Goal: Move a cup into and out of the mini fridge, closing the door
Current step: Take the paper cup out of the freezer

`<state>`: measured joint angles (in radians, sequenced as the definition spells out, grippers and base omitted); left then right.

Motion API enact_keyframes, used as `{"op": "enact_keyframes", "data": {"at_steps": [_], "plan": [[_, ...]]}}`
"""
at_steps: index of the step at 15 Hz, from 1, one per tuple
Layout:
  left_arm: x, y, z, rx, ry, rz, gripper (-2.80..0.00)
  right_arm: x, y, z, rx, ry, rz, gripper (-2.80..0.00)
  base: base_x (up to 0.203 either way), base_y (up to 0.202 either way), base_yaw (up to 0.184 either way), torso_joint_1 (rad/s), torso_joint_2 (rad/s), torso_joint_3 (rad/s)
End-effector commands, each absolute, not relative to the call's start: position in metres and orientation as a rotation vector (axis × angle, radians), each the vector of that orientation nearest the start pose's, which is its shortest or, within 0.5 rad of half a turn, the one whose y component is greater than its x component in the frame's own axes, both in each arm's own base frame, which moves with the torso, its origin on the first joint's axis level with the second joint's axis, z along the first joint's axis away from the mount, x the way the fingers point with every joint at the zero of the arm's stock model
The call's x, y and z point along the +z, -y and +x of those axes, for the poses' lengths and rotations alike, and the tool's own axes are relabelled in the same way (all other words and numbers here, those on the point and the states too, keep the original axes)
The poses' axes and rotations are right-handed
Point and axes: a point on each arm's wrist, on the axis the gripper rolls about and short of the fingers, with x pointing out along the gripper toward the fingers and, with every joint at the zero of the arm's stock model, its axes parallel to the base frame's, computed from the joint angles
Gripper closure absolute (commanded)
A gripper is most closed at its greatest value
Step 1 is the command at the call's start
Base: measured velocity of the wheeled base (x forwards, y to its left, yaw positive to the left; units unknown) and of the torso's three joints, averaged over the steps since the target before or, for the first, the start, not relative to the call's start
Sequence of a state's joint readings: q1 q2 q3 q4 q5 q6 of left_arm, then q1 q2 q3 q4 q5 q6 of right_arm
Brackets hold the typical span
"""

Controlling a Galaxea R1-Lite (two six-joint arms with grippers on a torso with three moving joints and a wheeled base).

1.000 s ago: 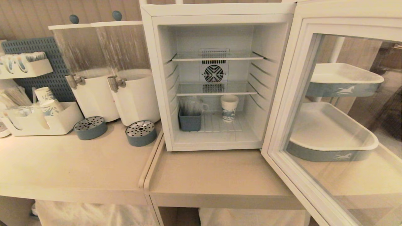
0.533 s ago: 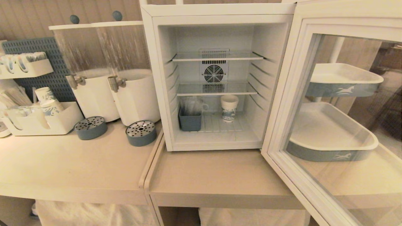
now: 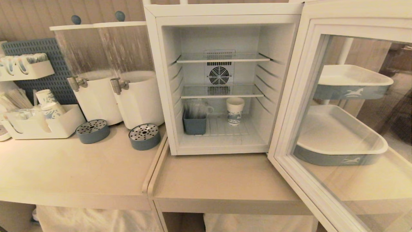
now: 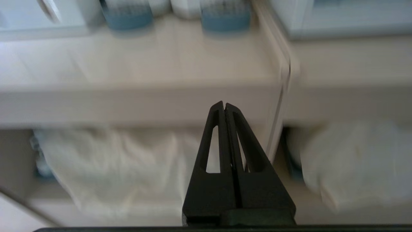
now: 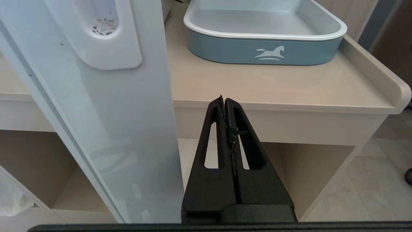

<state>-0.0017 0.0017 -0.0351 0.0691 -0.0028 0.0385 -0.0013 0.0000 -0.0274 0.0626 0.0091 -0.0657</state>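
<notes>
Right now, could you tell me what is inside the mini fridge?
On the bottom wire rack of the mini fridge stand the cup and a grey-blue bin holding clear items that hide whatever is behind them. Both upper shelves look bare.

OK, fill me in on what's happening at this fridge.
Nothing is being handled right now. The cup stands on the bottom rack of the mini fridge, beside a grey-blue bin, and the door hangs wide open. Both claws are shut and empty, low in front of the counter: the left claw below its edge, the right claw beside the open door.
</notes>
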Motion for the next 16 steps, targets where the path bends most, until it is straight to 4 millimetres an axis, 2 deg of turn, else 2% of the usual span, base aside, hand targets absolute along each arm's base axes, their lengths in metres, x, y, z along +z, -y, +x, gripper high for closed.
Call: {"op": "enact_keyframes", "data": {"at_steps": [1, 6, 16], "plan": [[0.0759, 0.0001, -0.0254, -0.007, -0.045, 0.038, 0.0, 0.0767, -0.0002, -0.0249, 0.009, -0.037, -0.066, 0.0, 0.0, 0.0, 0.0, 0.0, 0.0, 0.0], [0.076, 0.0001, -0.025, -0.01, -0.037, 0.043, 0.0, 0.0767, -0.0002, -0.0249, 0.009, -0.037, -0.066, 0.0, -0.015, 0.0, -0.001, 0.0, 0.0, 0.001], [0.076, 0.0002, -0.025, -0.015, -0.036, 0.047, 0.0, 0.0767, -0.0002, -0.0249, 0.009, -0.037, -0.067, 0.0, -0.188, 0.0, 0.0, 0.003, 0.0, 0.002]]}}
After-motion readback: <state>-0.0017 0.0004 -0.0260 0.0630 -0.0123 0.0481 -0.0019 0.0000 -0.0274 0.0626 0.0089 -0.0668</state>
